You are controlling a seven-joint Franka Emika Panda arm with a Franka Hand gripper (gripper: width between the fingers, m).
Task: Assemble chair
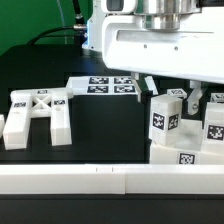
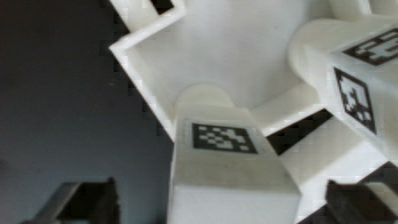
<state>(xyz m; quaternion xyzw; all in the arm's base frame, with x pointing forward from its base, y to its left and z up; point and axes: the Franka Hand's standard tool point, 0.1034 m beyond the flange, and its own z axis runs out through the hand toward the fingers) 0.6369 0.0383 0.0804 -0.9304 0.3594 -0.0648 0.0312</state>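
The chair [image 1: 185,140] is not one piece: its chunky white plastic parts, each carrying black-and-white square tags, lie on the dark desk [image 1: 105,135] in two groups. At the exterior view's left the H-shaped piece [image 1: 36,115] lies flat, well apart from the rest, with tags on its upper face. At the exterior view's right several blocky parts stand packed together, touching one another, and among them an upright piece [image 1: 166,118] shows a tag on its front face. The tool [image 1: 171,95] hangs directly over this upright piece with one dark finger on each side of its top. In the wrist view the piece [image 2: 222,150] appears as a bar with a rounded end and one square tag, and the tool [image 2: 222,200] has its jaws spread wide, with a dark gap between each finger and the bar, so it grips nothing. The marker board [image 1: 105,85] lies flat behind, between the two groups.
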